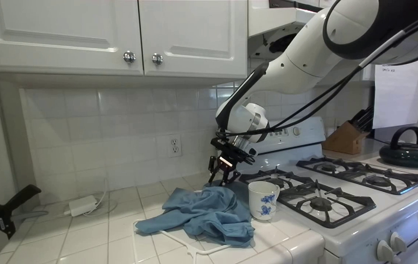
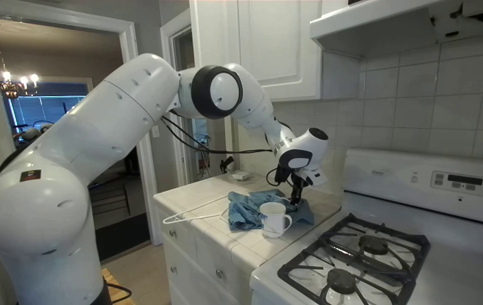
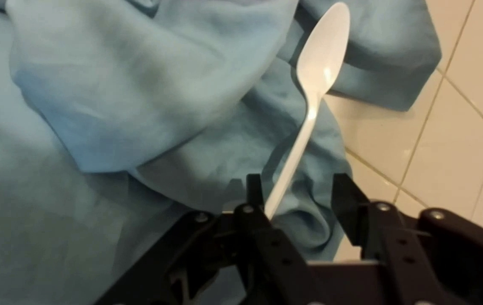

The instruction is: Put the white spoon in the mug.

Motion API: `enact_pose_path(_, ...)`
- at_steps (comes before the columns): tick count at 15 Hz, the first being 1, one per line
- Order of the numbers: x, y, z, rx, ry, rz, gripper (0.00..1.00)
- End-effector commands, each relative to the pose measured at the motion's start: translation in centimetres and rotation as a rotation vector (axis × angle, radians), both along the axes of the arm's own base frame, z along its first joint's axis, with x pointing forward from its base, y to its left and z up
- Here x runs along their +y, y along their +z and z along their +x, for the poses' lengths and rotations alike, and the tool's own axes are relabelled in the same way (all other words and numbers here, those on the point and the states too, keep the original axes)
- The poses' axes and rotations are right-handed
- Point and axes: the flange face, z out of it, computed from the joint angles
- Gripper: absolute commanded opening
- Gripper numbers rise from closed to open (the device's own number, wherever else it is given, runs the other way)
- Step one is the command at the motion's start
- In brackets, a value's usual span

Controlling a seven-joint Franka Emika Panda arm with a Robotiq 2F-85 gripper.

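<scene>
The white spoon [image 3: 321,59] lies on a crumpled blue cloth [image 3: 140,84] in the wrist view, bowl at the top, handle running down between my fingers. I cannot make it out clearly in the exterior views. My gripper [image 3: 298,180] is open, with the handle's end close to the left finger and partly hidden by it; a gap separates it from the right finger. In both exterior views the gripper [image 1: 216,182] [image 2: 295,201] points down at the cloth's back part. The white mug with blue flowers [image 1: 262,201] [image 2: 272,221] stands upright beside the cloth, out of the wrist view.
The cloth [image 1: 209,211] lies on a tiled counter, over part of a white hanger-like frame [image 1: 192,250]. The stove with black grates [image 1: 321,203] adjoins the mug's side. A white adapter [image 1: 83,205] and black handheld device [image 1: 7,211] lie far off. Cabinets [image 1: 194,36] hang above.
</scene>
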Motion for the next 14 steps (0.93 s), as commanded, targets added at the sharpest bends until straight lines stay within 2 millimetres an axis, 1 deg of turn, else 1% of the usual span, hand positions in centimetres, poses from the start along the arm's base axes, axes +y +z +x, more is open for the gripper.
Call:
enact_pose_path(1,0.8,-0.4,1.3,0.002,-0.005,0.031,0.47)
enact_pose_path(3,1.2,-0.6,1.5,0.004,0.001,0.037,0.45)
enact_pose_path(4,1.3,-0.7,1.6,0.005,0.005,0.04,0.41)
enact_pose_path(5,1.5,-0.7,1.7,0.008,0.008,0.043,0.4)
enact_pose_path(7,1.7,-0.9,1.7,0.012,0.01,0.048,0.27)
enact_pose_path(8,1.7,-1.0,1.7,0.015,0.011,0.05,0.12)
enact_pose_path(9,1.7,-1.0,1.7,0.017,0.009,0.052,0.07)
enact_pose_path(10,1.6,-1.0,1.7,0.016,0.007,0.052,0.08)
enact_pose_path(11,1.6,-0.9,1.6,0.015,0.006,0.049,0.02)
enact_pose_path(12,1.6,-0.7,1.6,0.012,0.005,0.048,0.0)
enact_pose_path(13,1.7,-0.4,1.5,0.007,0.006,0.042,0.0)
enact_pose_path(14,1.9,0.3,1.3,-0.005,0.008,0.036,0.02)
